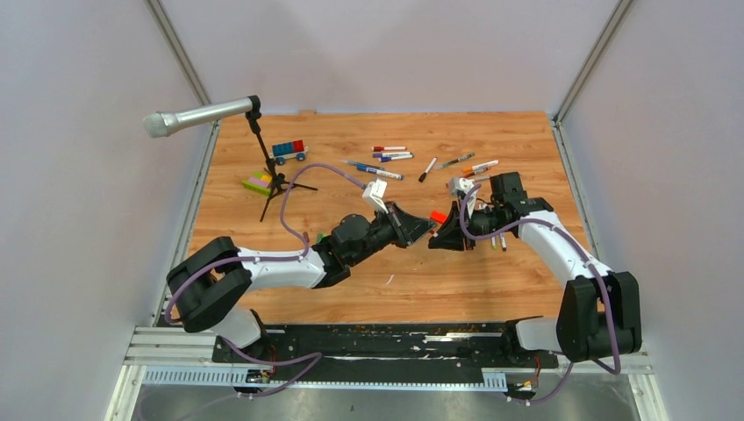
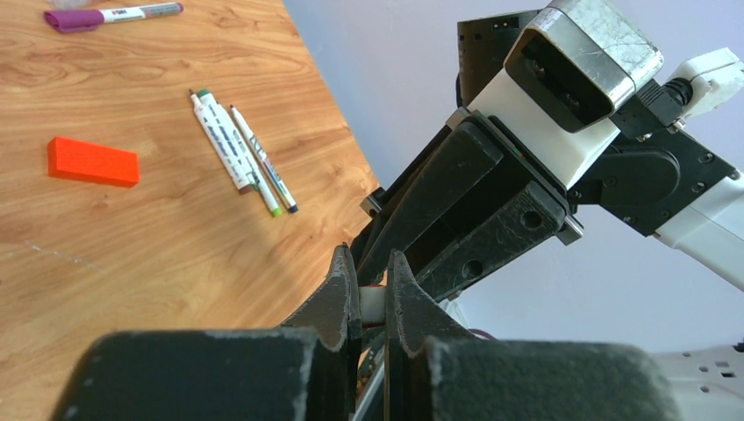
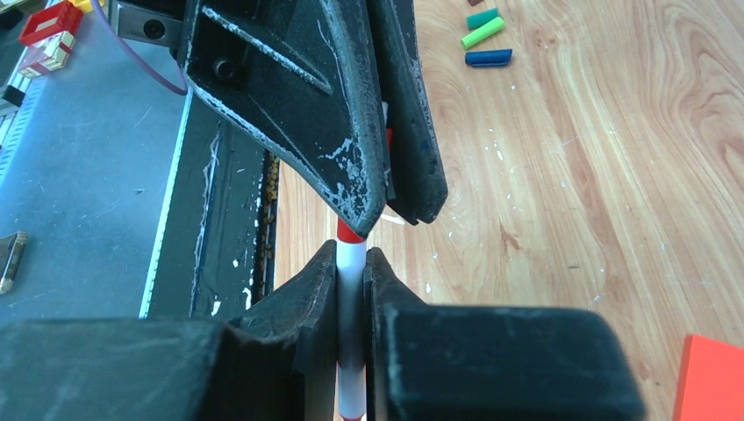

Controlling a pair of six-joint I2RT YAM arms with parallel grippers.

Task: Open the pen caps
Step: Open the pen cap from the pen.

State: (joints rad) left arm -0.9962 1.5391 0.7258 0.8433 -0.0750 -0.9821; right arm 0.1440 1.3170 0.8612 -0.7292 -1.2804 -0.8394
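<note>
Four loose pen caps (image 3: 487,35) lay on the table (image 1: 439,289) by the left arm, left gripper (image 1: 425,231) pinched shut on the red end of a white pen (image 3: 352,253) held above mid-table, right gripper (image 3: 351,263) clamped on its barrel, other pens (image 2: 237,153) lay beside the right arm.

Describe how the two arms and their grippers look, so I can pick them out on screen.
Both arms, left arm and right arm, have white links with bulky black joints, and a thin purple cable loops along each. The left gripper and right gripper have black wedge-shaped fingers, scuffed with pale scratches.
</note>
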